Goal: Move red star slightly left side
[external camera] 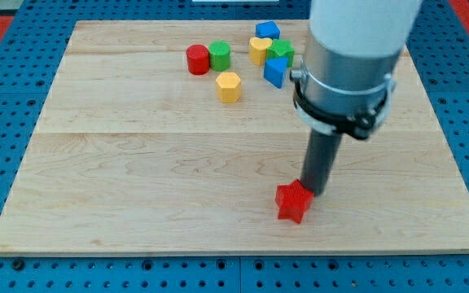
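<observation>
The red star (292,202) lies on the wooden board (137,187) near the view's bottom, a little right of centre. My tip (313,192) stands just to the star's right and slightly above it in the view, touching or almost touching its right edge. The dark rod rises from there to the grey arm body (348,57) at the view's top right.
A cluster of blocks lies at the view's top centre: a red cylinder (197,59), a green cylinder (220,56), a yellow hexagon (229,86), a yellow heart (259,50), a green block (281,50), and blue blocks (268,31) (275,72).
</observation>
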Motion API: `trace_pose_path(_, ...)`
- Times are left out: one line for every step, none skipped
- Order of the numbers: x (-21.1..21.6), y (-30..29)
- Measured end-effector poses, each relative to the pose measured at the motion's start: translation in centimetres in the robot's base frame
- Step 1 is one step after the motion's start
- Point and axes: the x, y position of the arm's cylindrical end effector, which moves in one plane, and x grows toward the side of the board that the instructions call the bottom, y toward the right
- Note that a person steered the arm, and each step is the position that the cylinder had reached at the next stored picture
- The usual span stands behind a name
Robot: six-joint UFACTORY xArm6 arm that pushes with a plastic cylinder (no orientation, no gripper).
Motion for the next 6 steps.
trace_pose_path(3.1,2.1)
trace_pose_path(5.2,-1.5)
trace_pose_path(4.7,-1.0)
trace_pose_path(3.4,2.1)
trace_pose_path(1.0,-4.0)
trace_pose_path(-0.1,-9.8)
